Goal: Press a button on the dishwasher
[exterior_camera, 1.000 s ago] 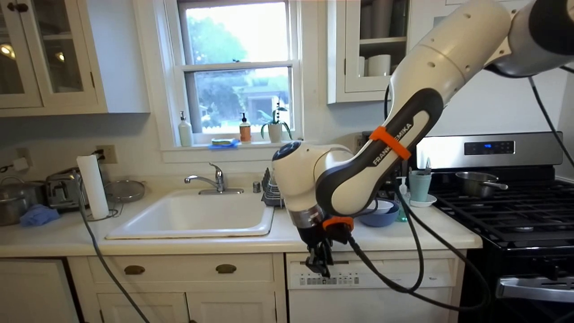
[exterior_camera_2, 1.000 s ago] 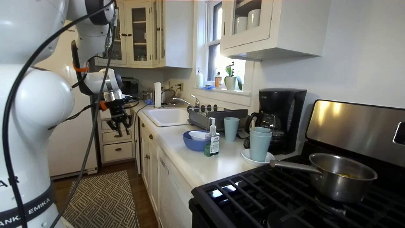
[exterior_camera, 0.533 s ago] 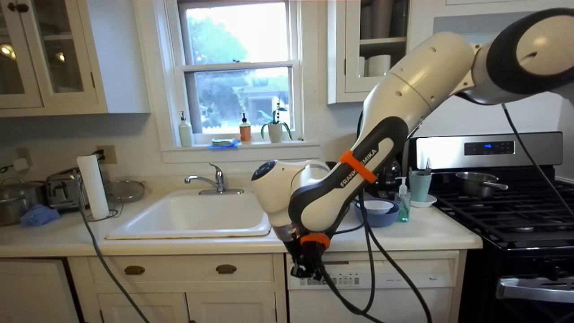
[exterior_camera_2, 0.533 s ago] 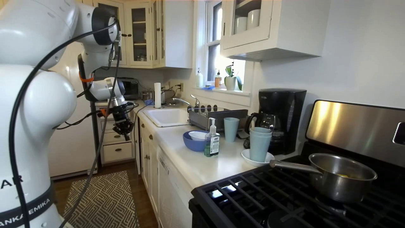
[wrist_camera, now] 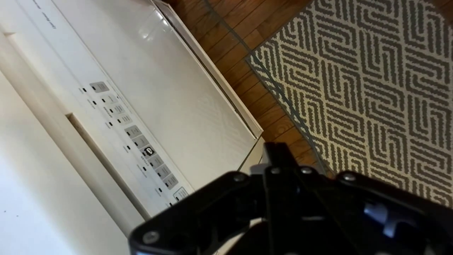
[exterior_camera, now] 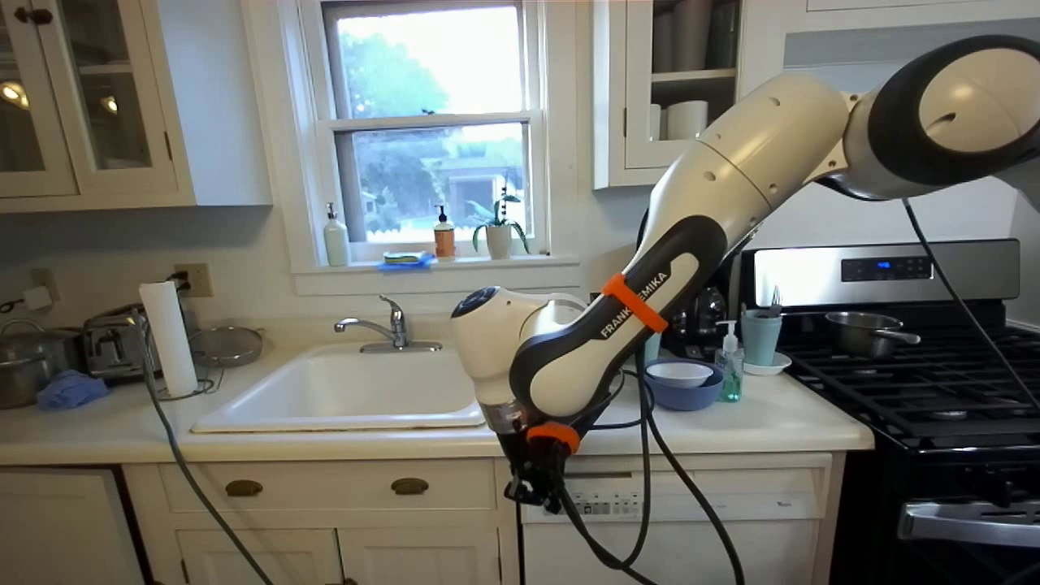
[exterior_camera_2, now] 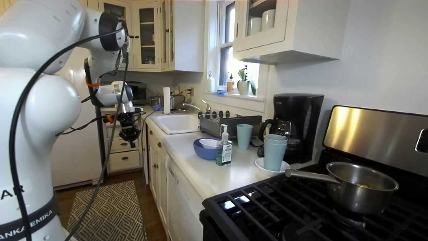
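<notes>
Robot's hand (wrist_camera: 277,151), tips together, hangs apart from the dishwasher (exterior_camera: 674,548), which sits built in beneath the bench (exterior_camera: 788,426). For a clean press, the hand should line those tips up with one button (wrist_camera: 155,162) before pushing straight in, lightly, lest they skid.

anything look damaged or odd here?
Yes. In the wrist view, one button on the control strip of the dishwasher carries a dark, ragged patch with a pale center, unlike its plainer gray neighbors. Possibly a worn overlay, though I can't confirm that.
</notes>
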Controlling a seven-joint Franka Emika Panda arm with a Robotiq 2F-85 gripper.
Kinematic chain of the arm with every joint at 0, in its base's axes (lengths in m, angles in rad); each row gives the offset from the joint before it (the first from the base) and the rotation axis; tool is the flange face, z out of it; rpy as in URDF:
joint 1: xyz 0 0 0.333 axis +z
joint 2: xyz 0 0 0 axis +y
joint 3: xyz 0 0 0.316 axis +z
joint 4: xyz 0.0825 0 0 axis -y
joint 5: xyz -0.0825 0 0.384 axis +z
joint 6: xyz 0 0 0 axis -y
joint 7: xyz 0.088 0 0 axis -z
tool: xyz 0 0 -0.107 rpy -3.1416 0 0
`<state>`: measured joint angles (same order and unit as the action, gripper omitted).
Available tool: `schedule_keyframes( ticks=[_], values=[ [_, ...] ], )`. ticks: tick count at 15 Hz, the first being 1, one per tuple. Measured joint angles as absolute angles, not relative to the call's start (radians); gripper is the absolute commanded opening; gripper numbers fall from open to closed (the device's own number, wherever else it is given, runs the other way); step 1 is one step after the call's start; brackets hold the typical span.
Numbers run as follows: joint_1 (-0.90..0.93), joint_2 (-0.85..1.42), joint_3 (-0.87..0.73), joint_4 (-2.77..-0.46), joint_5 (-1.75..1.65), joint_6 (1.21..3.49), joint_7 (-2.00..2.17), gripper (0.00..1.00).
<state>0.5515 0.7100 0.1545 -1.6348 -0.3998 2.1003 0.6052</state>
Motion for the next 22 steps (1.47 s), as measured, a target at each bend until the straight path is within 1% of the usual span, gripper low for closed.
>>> schedule_keyframes(
  ticks=[3, 4, 7, 11, 16, 22],
  values=[
    [0.561, 0.72, 0.136, -1.631, -0.399, 2.088, 0.621, 0.0],
    [0.571, 0.738, 0.119, -1.625, -0.399, 2.077, 0.643, 0.02],
    [0.604, 0.82, 0.072, -1.579, -0.399, 2.053, 0.724, 0.01],
    [0.644, 0.938, 0.022, -1.486, -0.399, 2.049, 0.827, 0.03],
    [0.684, 1.052, -0.05, -1.35, -0.402, 2.041, 0.917, 0.02],
    [0.71, 1.171, -0.113, -1.169, -0.407, 1.945, 0.97, 0.02]
  ],
)
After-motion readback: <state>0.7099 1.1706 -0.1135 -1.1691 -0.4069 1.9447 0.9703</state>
